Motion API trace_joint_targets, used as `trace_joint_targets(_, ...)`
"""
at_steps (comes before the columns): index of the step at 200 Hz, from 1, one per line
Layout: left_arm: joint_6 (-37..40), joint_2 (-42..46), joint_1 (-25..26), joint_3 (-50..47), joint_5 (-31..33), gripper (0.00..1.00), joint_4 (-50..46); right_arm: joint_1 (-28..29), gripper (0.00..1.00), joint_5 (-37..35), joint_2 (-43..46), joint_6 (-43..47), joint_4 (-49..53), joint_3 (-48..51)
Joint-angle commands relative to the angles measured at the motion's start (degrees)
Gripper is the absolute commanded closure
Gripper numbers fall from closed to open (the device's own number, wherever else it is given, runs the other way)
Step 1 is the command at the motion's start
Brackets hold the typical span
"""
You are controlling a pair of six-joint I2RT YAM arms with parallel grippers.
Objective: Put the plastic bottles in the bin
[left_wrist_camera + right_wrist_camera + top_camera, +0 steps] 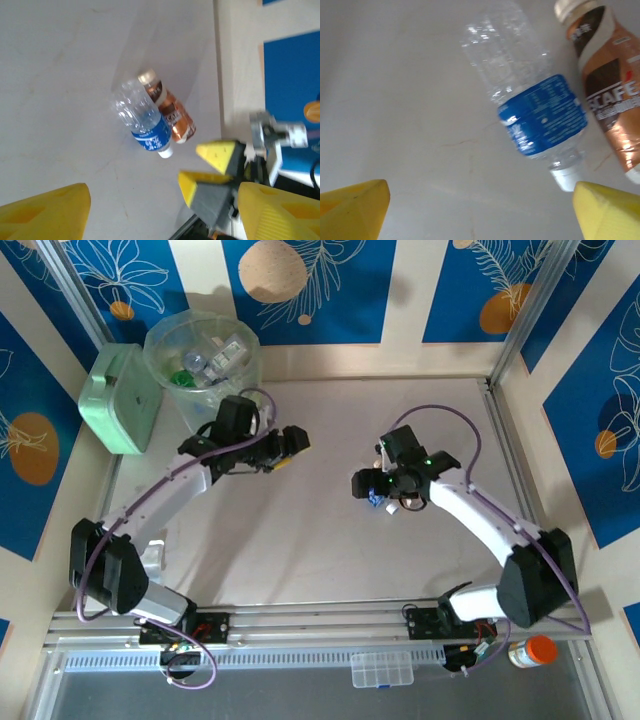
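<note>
Clear bottle [535, 107], blue label, white cap: lying on its side on the table [395, 100], just beside the brown bottle [610, 90], right of centre. Right gripper [480, 215]: yellow fingers wide apart, nothing between them, near the clear bottle's cap end. Left gripper [160, 220]: fingers apart, empty, facing the same pair. Bin [178, 398]: far left corner, several bottles [215, 360] inside, against the mint-green container [118, 405].
</note>
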State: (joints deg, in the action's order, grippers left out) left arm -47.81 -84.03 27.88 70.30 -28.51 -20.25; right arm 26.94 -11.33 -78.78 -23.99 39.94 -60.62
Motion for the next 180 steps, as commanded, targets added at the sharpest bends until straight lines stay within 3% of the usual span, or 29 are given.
trace_joint_targets(1,3.4,4.3,0.5,-5.6,-4.8,0.21,9.4,1.2,0.02,-9.2,-4.1,0.9,2.3,-3.2)
trace_joint_targets(22,5.1,6.6,0.5,-7.9,-6.6,0.2,11.8,1.9,0.01,-11.3,-8.2,1.7,0.8,-3.8)
trace_joint_targets(59,11.5,8.6,0.5,-6.1,-5.2,0.2,4.5,2.1,0.01,-14.5,-14.7,3.0,-1.9,-5.4)
trace_joint_targets(108,13.5,9.5,0.3,-7.7,-5.3,0.2,3.2,4.5,0.0,-10.5,-19.7,5.2,-3.3,-7.5)
trace_joint_targets(180,13.1,8.6,0.1,-8.2,-4.4,0.2,3.3,5.1,0.14,-10.3,-23.5,5.1,-4.4,-6.3)
